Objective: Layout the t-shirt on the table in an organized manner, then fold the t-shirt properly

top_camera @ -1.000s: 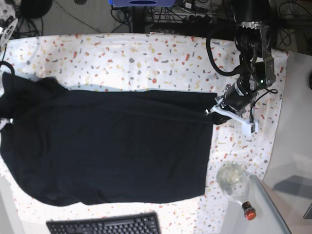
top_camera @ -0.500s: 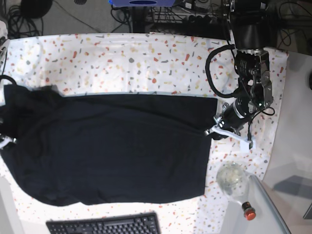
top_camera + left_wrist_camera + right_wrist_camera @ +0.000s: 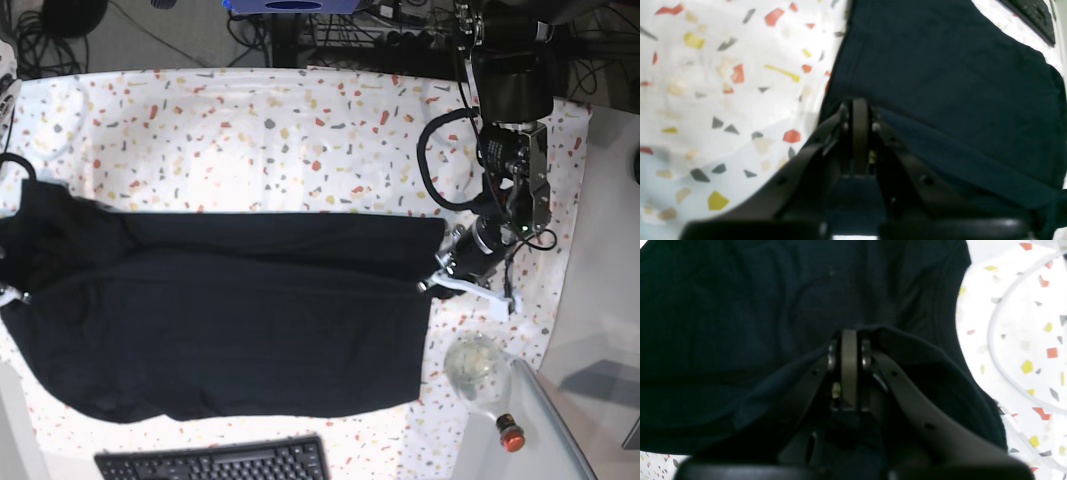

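Observation:
The black t-shirt (image 3: 230, 320) lies spread across the speckled table (image 3: 300, 130), with a folded layer along its far side. At the shirt's right edge, my left gripper (image 3: 438, 281) is shut on the fabric. The left wrist view shows that gripper (image 3: 859, 106) pinching the t-shirt (image 3: 940, 66) hem just above the table (image 3: 723, 83). My right gripper (image 3: 849, 336) is shut on a raised fold of the t-shirt (image 3: 740, 306). In the base view it sits at the far left edge, mostly out of frame.
A round glass bottle (image 3: 478, 368) with a red cap (image 3: 512, 437) lies near the table's front right corner. A black keyboard (image 3: 215, 463) sits at the front edge. A plain grey surface (image 3: 605, 330) borders the right side. A white cable (image 3: 993, 340) curves over the table.
Both grippers have drawn the shirt's held far edge toward the front of the table. The folded layer now lies lower over the body of the shirt, and more bare table shows behind it.

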You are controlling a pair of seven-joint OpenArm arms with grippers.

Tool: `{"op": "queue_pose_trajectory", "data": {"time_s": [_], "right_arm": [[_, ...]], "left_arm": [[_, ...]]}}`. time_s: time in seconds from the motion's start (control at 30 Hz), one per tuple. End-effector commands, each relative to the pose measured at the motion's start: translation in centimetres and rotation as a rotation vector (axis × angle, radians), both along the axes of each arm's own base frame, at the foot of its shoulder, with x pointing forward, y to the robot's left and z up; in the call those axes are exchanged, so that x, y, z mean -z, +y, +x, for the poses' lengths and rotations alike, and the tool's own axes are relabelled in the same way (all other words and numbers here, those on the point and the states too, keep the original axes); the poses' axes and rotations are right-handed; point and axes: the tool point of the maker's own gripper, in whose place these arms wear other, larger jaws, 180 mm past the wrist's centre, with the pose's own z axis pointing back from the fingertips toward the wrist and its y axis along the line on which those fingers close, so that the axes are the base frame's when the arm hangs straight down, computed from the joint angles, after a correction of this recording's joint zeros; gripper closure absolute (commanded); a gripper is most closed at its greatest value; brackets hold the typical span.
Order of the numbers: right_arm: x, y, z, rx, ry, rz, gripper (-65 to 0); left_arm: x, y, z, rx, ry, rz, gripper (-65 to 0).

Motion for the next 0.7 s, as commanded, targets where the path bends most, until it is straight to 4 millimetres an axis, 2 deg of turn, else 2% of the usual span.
{"op": "queue_pose_trajectory", "data": {"time_s": [0.0,0.1,0.27,0.37,0.4,0.47,0.5,0.53,0.6,0.67], "right_arm": [[-2.4,-1.5,1.4,0.022,-0.073,-0.023,0.0],[-2.5,-1.7,1.4,0.038,-0.073,-0.023,0.0],[-2.5,-2.9,1.2,0.109,-0.060,-0.038,0.0],[-2.4,-3.0,0.9,0.110,-0.054,-0.039,-18.3],[-2.4,-3.1,0.7,0.109,-0.050,-0.043,-23.6],[-2.7,-3.5,-0.2,0.112,-0.067,-0.066,-34.2],[-3.1,-3.8,-0.7,0.115,-0.076,-0.082,-37.1],[-3.8,-4.2,-1.3,0.118,-0.085,-0.102,-38.6],[-4.4,-3.4,-2.6,0.104,-0.086,-0.122,-39.0],[-4.9,-3.2,-4.7,0.120,-0.082,-0.136,-39.0]], "left_arm": [[-1.5,-0.7,1.4,0.022,-0.051,-0.004,0.0],[-1.3,-1.6,1.3,0.044,-0.047,-0.004,0.0],[-1.7,-1.5,1.6,0.042,-0.058,-0.003,0.0],[-2.6,-1.2,2.3,0.041,-0.081,0.004,0.0],[-2.8,-1.1,2.4,0.041,-0.085,0.006,-4.4],[-3.2,-0.5,2.6,0.022,-0.096,0.003,-22.4],[-3.4,0.1,2.7,0.000,-0.103,-0.002,-30.3],[-3.7,0.8,2.8,-0.025,-0.113,-0.009,-37.8],[-4.7,2.6,2.8,-0.080,-0.142,-0.014,-51.0],[-5.8,4.4,2.5,-0.128,-0.176,-0.008,-59.2]]}}
